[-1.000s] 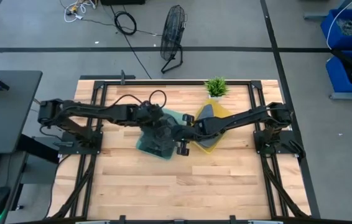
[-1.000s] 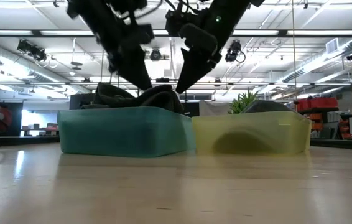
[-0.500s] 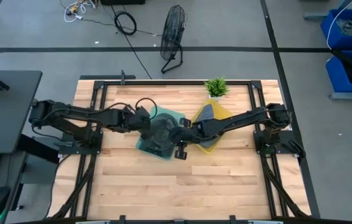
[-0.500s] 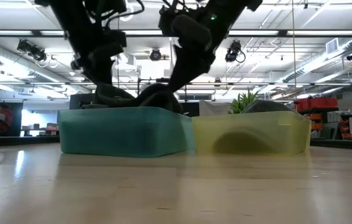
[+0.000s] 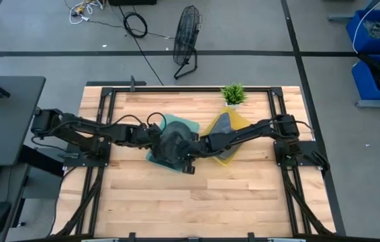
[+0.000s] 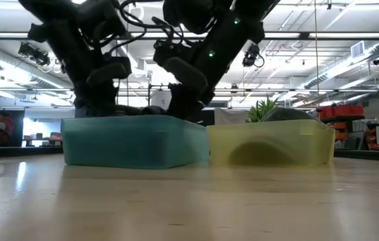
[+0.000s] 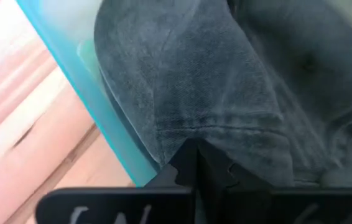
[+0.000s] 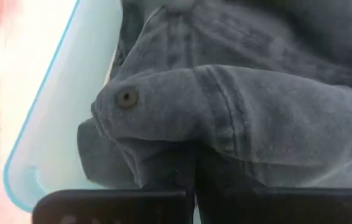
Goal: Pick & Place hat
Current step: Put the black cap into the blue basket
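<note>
I am watching both arms reaching into the teal bin [image 5: 184, 128] near the middle of the tabletop [image 5: 176, 202]. The left hand [image 5: 158, 138] is coming in from the left side of the bin, and the right hand [image 5: 191, 149] is coming in from the right, so that the two hands are meeting over the same bin. The hat [image 5: 174, 143], dark grey denim, is lying inside the bin, between and beneath both hands.

In the left wrist view, the left hand [image 7: 194, 163] is showing its fingers drawn together, with the tips pressing into a fold of the hat [image 7: 226, 81]; the bin wall [image 7: 76, 87] is running just beside it. In the right wrist view, the right hand [image 8: 191, 171] is likewise showing closed fingers, pinching the hat [image 8: 238, 106] right under a seam and a small metal eyelet [image 8: 127, 98]. The bin rim [image 8: 45, 112] is curving beside the hat.

In the low view, both arms are descending behind the bin [image 6: 132, 142] front wall, and the fingertips are hidden there. A yellow bin [image 5: 235, 121] is touching the teal bin on the right hand's side, with grey cloth [image 5: 223, 121] in it. A small plant [image 5: 233, 93] is standing beyond the yellow bin.
</note>
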Tool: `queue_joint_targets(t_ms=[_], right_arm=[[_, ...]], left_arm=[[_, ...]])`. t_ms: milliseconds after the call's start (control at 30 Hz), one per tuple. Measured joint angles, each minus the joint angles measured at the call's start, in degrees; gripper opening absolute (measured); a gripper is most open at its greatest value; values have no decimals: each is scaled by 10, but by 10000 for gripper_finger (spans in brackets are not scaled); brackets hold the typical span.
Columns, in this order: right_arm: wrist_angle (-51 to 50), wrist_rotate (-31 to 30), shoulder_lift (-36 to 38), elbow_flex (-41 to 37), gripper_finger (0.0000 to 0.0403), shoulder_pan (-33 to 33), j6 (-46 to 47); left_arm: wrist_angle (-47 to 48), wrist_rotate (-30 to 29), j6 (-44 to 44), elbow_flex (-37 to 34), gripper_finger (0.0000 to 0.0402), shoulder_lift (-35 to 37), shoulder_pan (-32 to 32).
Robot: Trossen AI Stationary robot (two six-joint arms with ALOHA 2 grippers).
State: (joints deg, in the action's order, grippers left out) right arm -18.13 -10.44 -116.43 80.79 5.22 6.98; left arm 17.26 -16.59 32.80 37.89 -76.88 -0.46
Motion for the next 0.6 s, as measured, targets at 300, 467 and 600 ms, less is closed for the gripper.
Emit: queue_joint_targets(t_ms=[300, 467, 600], right_arm=[[16, -3, -1, 0, 2, -43, -2], [27, -10, -9, 0, 1, -66, -21], [33, -8, -19, 1, 2, -79, -42]], left_arm=[[-10, 23, 13, -31, 5, -20, 45], [-8, 1, -10, -32, 5, -26, 75], [6, 0, -36, -32, 5, -13, 100]])
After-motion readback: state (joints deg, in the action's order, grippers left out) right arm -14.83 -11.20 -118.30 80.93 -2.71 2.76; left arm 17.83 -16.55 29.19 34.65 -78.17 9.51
